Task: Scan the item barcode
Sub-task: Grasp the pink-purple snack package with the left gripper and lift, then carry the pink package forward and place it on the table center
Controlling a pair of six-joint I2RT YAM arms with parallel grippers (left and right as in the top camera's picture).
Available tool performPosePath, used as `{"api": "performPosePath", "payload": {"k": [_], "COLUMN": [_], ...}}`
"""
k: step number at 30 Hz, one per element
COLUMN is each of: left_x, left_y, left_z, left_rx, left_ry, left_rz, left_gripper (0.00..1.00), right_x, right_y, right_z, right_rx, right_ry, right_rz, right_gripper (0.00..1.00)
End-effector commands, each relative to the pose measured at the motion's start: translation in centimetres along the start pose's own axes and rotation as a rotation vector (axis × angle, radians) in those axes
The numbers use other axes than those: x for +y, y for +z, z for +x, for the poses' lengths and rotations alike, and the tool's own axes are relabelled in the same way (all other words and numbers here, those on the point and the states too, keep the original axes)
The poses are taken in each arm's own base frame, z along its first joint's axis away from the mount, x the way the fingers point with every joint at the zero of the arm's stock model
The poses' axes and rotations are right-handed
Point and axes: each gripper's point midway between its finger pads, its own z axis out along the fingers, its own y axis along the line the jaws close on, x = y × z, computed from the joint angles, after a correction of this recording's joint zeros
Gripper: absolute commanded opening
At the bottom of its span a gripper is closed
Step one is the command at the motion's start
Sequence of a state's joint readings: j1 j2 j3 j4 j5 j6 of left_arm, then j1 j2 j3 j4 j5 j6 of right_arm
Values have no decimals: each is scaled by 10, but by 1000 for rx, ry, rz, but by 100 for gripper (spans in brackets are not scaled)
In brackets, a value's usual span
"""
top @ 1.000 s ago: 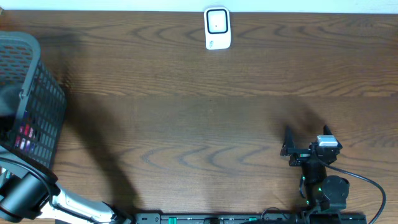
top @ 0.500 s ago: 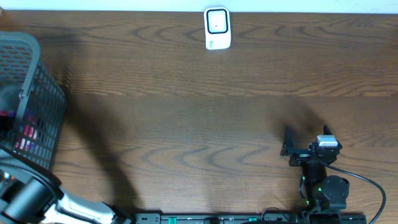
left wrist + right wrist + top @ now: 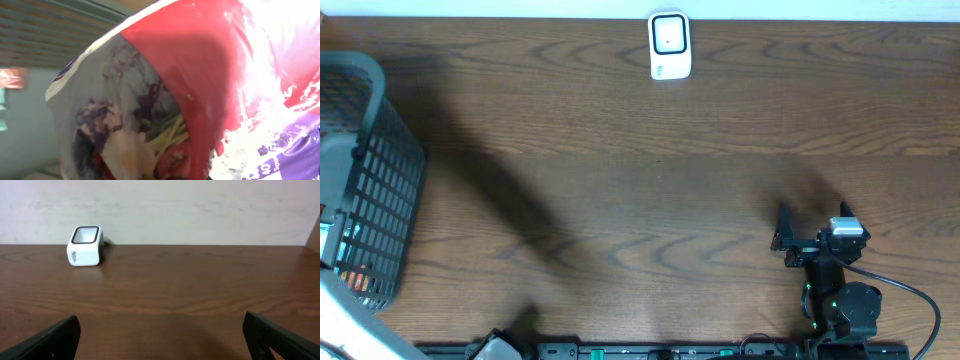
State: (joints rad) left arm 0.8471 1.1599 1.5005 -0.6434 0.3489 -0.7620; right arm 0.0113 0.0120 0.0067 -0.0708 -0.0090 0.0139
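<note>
Brown wood desk point(image 3: 650, 190), wavy lines in wood. Small white scanner box point(image 3: 670, 45) stands at far edge, near middle, dark window facing up. Grey mesh basket point(image 3: 382, 165) stands at left end, partly out of picture. Box and basket well apart. Dark shadows on left half.

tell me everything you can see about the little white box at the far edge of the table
The small white plastic box, likely the scanner, has rounded corners and a dark-rimmed pale window on its upward-tilted face, with faint grey print on the side below. It sits alone near the far edge of the brown wooden table, touching nothing else.
</note>
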Motion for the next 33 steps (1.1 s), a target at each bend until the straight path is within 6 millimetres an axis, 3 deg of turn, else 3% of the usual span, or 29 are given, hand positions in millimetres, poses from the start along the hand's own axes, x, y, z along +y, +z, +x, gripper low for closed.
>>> {"api": "performPosePath", "payload": {"k": [1, 3, 6, 10, 14, 21, 26, 31, 32, 33], "left_x": [-53, -76, -109, -117, -82, -29, 0, 26, 28, 31], "left_y": [-4, -5, -13, -23, -13, -17, -26, -35, -35, -35], "left_z": [61, 99, 178, 269, 346, 462, 527, 570, 573, 576], "left_rx": [195, 290, 472, 673, 872, 1195, 1324, 1402, 1409, 1414], "left_ry": [96, 212, 465, 767, 925, 1071, 1162, 1229, 1234, 1238], "left_rz": [176, 251, 395, 517, 398, 293, 265, 247, 244, 239], "left_gripper": [7, 7, 7, 7, 7, 8, 8, 8, 22, 53], "right_x": [2, 2, 2, 2, 2, 2, 2, 2, 2, 2], "right_y": [0, 0, 0, 0, 0, 0, 0, 0, 0, 0], "right_z": [0, 0, 0, 0, 0, 0, 0, 0, 0, 0], "right_rx": [0, 0, 0, 0, 0, 0, 0, 0, 0, 0], "right_ry": [-8, -8, -8, -8, -8, -8, -8, -8, -8, -8], "right_rz": [-10, -10, -10, -10, -10, -10, -10, -10, -10, -10], "right_gripper": [99, 99, 99, 99, 99, 99, 99, 99, 99, 99]}}
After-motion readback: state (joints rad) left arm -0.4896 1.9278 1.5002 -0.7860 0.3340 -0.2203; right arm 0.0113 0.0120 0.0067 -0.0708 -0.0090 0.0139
